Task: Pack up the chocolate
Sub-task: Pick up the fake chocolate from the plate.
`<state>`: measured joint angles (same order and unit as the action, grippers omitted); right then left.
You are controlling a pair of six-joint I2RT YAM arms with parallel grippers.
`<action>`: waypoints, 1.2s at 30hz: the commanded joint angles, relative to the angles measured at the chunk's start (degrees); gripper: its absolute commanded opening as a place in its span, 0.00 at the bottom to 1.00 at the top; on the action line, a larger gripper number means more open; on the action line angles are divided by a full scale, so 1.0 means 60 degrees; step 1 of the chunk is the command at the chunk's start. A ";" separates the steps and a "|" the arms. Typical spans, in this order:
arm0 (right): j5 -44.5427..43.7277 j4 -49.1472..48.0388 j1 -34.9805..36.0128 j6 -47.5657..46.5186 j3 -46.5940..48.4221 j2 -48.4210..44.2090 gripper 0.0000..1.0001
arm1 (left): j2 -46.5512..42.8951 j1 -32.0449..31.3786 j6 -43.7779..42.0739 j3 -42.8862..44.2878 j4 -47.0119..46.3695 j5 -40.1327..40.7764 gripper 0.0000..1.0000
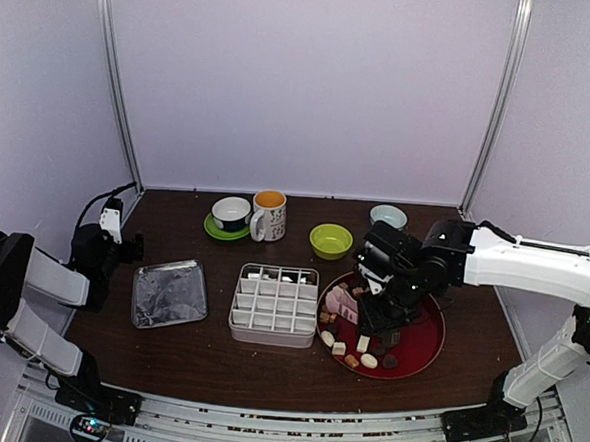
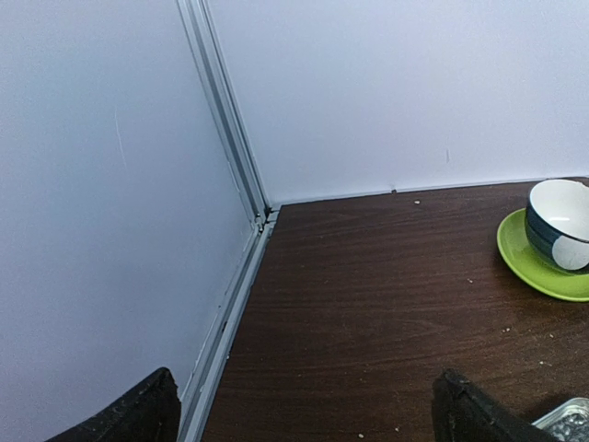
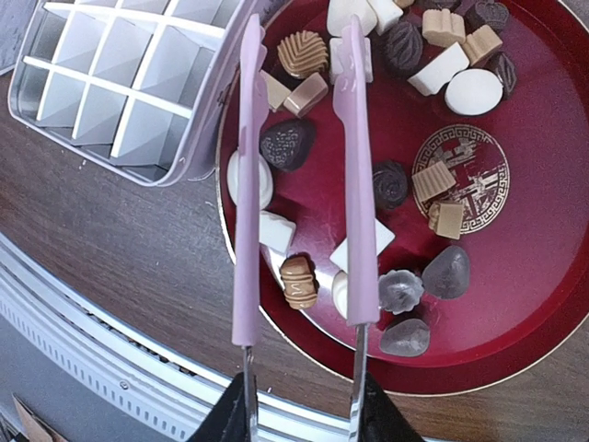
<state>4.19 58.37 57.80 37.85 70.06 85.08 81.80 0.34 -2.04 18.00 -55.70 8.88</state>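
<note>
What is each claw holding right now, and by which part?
The right claw grips the pink tongs by their bare metal handle end, their pink arms spread over the red tray. The left claw is open and holds nothing.

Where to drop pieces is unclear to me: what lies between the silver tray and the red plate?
The divided box, seen in the top view, lies between the silver tray and the red plate.
</note>
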 commanded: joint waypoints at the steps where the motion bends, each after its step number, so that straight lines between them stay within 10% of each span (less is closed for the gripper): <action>1: 0.0206 -0.0411 0.0081 0.0296 -0.0190 -0.0076 0.34 | -0.0025 0.0065 -0.0099 0.0076 -0.0540 -0.0091 0.98; 36: -0.0487 -0.0201 0.0081 0.0453 -0.0287 0.0019 0.20 | -0.0025 0.0075 -0.0092 0.0076 -0.0546 -0.0095 0.98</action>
<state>4.64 55.75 57.91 40.36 66.70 86.59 81.80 0.34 -2.04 18.00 -55.70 8.88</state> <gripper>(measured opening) 0.206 0.978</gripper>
